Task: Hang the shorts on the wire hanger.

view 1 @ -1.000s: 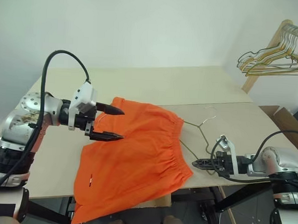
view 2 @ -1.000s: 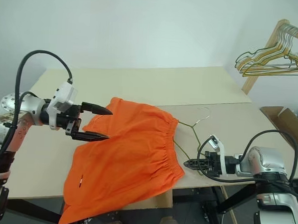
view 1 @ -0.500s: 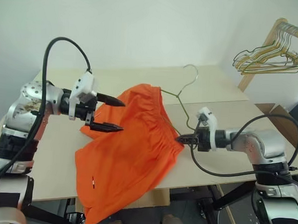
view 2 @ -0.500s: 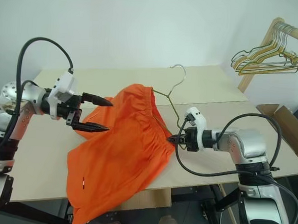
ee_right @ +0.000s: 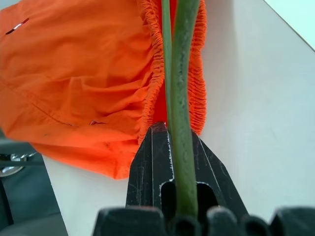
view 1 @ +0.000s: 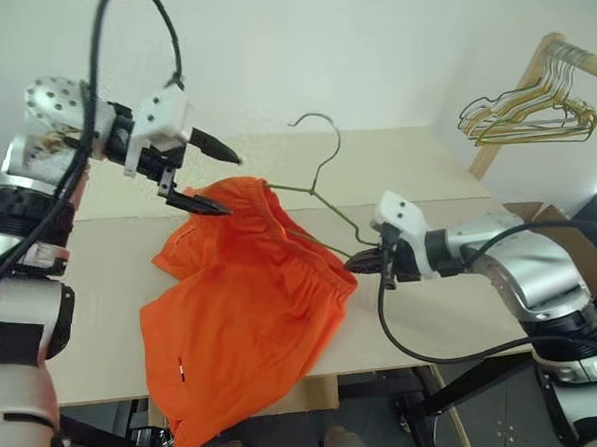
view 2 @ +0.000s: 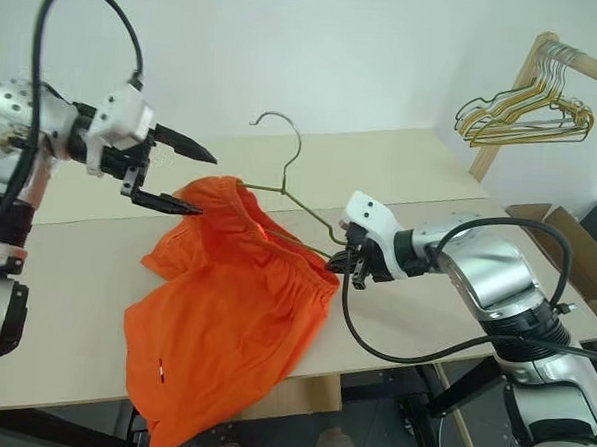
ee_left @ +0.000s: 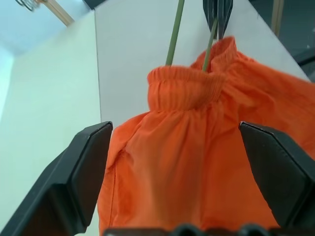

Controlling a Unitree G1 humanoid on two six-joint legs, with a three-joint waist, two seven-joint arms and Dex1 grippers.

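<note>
The orange shorts point(view 1: 245, 291) lie bunched on the table point(view 1: 431, 170), with their lower part hanging over its front edge. The wire hanger point(view 1: 327, 165) stands tilted above them, hook up, and its wires run into the raised waistband point(ee_left: 184, 86). My right gripper point(view 1: 362, 262) is shut on the hanger's lower wire point(ee_right: 182, 98) at the right edge of the shorts. My left gripper point(view 1: 230, 185) is open, just left of the lifted waistband; its fingers point(ee_left: 83, 172) frame the fabric without touching it.
A bunch of gold and dark wire hangers point(view 1: 530, 105) hangs on a wooden rack at the far right. A cardboard box point(view 1: 539, 211) sits on the floor beyond the table's right end. Bare tabletop lies behind and to the right of the shorts.
My right gripper has lifted the hanger up and to the left, tipping it upright and pulling the waistband up with it. My left gripper has risen and stayed open.
</note>
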